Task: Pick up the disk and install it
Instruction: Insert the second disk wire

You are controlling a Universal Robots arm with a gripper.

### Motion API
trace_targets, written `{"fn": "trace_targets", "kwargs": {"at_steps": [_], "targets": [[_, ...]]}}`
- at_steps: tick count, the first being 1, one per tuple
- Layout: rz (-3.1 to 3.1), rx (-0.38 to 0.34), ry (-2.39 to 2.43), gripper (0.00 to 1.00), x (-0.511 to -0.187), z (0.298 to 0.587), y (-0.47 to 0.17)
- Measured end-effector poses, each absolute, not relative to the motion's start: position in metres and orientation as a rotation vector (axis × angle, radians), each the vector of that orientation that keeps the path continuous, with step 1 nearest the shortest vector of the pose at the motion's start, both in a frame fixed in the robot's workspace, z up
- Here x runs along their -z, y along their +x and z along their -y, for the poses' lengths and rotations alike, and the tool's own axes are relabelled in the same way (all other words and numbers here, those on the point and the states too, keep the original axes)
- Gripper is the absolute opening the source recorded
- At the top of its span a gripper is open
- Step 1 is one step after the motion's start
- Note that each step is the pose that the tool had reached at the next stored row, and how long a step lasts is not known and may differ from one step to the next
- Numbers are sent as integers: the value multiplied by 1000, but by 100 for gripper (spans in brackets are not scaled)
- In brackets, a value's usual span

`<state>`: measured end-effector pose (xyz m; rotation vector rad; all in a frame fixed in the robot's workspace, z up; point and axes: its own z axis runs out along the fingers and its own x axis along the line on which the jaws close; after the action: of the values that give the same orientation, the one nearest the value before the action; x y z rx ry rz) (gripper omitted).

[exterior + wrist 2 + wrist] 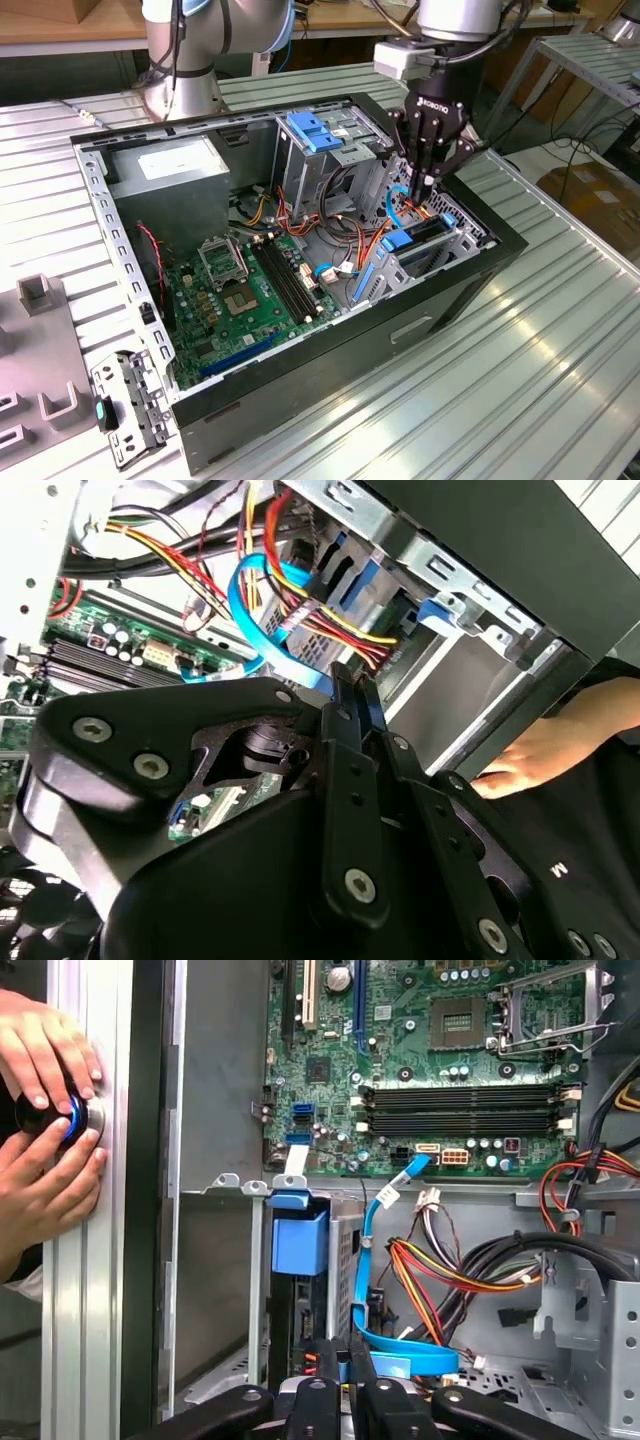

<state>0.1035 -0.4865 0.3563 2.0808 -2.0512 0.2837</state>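
The disk (418,243) sits on edge in the lower drive bay at the exterior view's right end of the open computer case (330,375), its blue side rail showing. My gripper (428,183) hangs just above it, fingers pointing down into the case. In both wrist views the gripper (352,680) (345,1360) is nearly shut, fingers close together. The tips rest against a flat blue data cable (372,1270). Whether the cable is pinched between them I cannot tell.
A person's hands (45,1130) hold a black-and-blue knob on the table rail just outside the case wall. Inside are the motherboard (250,290), grey power supply (170,165), a light-blue bracket (318,130) and coloured wire bundles (450,1280). Grey fixtures (40,295) stand on the table.
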Motion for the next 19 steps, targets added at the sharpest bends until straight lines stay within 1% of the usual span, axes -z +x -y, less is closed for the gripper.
{"fn": "trace_targets", "kwargs": {"at_steps": [6, 9, 15, 19], "targets": [[2077, -236, 2111, 16, -355, 505, 102], [2082, -223, 2122, 16, -355, 512, 100], [2090, -219, 2140, 16, -355, 516, 97], [2109, -200, 2157, 16, -355, 526, 95]]}}
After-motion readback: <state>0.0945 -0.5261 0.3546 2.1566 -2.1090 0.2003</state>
